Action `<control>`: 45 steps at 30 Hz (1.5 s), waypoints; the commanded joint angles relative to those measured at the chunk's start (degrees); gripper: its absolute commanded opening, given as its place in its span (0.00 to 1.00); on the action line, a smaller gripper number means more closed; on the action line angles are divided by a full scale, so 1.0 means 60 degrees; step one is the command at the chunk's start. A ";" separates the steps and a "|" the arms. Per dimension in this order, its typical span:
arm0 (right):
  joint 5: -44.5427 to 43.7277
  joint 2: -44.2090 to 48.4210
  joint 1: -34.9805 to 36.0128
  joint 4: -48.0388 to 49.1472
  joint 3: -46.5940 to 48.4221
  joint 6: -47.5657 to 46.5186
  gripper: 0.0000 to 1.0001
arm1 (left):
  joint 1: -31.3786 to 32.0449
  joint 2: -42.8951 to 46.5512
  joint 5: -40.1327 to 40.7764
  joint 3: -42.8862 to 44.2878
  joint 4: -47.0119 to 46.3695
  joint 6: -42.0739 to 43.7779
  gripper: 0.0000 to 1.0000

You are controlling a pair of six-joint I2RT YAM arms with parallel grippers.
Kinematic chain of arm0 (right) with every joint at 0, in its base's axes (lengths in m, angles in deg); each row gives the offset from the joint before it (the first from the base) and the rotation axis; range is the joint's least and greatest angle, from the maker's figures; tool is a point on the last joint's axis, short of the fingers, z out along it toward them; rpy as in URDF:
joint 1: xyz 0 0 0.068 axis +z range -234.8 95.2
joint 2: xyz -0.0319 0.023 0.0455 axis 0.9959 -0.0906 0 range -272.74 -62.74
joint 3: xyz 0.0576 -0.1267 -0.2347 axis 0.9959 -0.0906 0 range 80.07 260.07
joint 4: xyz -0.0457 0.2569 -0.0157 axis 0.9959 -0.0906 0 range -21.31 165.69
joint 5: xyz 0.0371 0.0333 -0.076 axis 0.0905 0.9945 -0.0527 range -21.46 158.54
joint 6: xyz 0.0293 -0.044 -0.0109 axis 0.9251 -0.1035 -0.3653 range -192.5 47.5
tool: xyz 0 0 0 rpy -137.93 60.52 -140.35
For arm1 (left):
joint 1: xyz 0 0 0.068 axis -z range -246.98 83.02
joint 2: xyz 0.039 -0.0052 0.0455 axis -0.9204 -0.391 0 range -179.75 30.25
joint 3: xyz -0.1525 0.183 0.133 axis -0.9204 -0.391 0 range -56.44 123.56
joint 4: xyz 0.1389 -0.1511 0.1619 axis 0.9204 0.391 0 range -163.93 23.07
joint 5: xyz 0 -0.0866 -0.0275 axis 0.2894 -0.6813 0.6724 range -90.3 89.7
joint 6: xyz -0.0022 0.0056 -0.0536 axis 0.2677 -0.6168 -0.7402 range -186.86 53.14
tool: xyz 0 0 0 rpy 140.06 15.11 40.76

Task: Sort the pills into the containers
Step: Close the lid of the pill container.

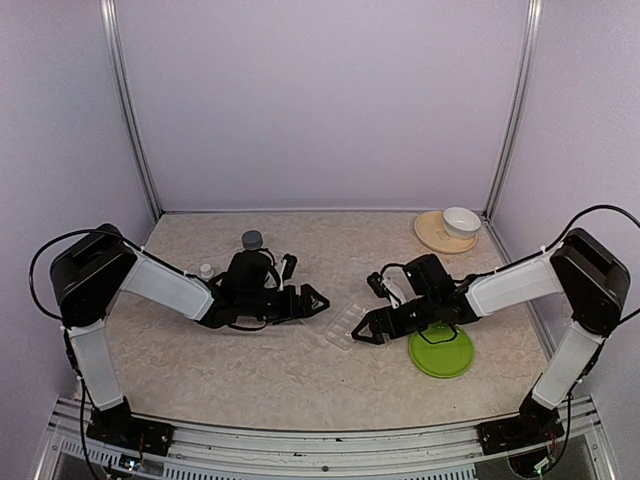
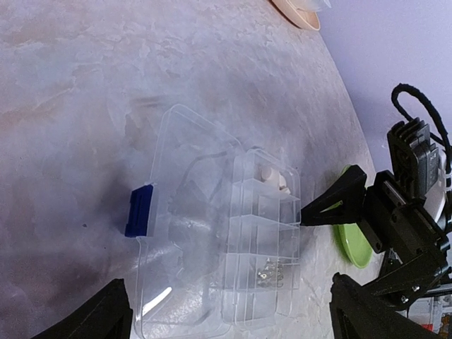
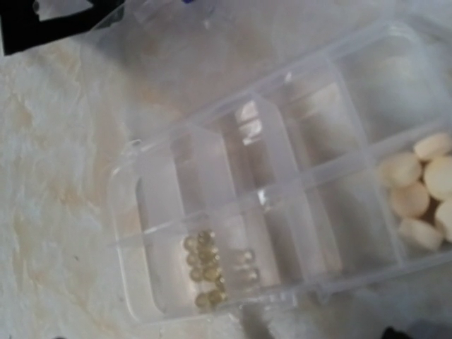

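The clear plastic pill box (image 1: 345, 326) lies between my two grippers with its lid (image 2: 176, 233) folded open and a blue latch (image 2: 140, 210) on the lid. Several small amber pills (image 3: 205, 269) lie in one near-row compartment; they also show in the left wrist view (image 2: 271, 269). Several white round pills (image 3: 421, 192) fill an end compartment (image 2: 272, 176). The other compartments look empty. My left gripper (image 1: 316, 298) is open just left of the box, its fingers either side of it (image 2: 229, 321). My right gripper (image 1: 366, 331) is open and empty at the box's right edge (image 3: 325, 333).
A round green plate (image 1: 441, 350) lies right of the box, under my right arm. A white bowl (image 1: 461, 220) stands on a tan plate (image 1: 432, 236) at the back right. A grey-capped bottle (image 1: 252, 239) and a small white cap (image 1: 206, 270) stand behind my left arm.
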 commanded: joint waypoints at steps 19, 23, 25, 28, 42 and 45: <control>0.0083 -0.0417 0.0114 0.0207 0.0567 0.0015 0.95 | 0.0088 -0.0136 -0.0187 -0.0101 -0.0174 -0.0171 0.94; 0.0076 -0.0435 0.0114 0.0173 0.0582 -0.0005 0.95 | 0.0088 -0.0141 0.0422 -0.0088 0.0238 -0.0155 0.94; 0.0061 -0.0436 0.0114 0.0164 0.0588 -0.0014 0.95 | 0.0088 -0.0141 0.0475 -0.0108 0.0231 -0.0193 0.94; 0.0055 -0.0457 0.0114 0.0160 0.0598 -0.0021 0.95 | 0.0088 -0.0188 0.0337 -0.0123 0.0032 -0.0216 0.94; 0.0065 -0.0548 0.0114 0.0165 0.0652 -0.0048 0.95 | 0.0143 -0.0503 -0.0887 -0.0026 -0.1029 -0.0332 0.91; 0.0083 -0.0553 0.0114 0.0158 0.0690 -0.0044 0.96 | 0.0154 -0.0412 -0.0950 -0.0104 -0.1279 -0.0345 0.91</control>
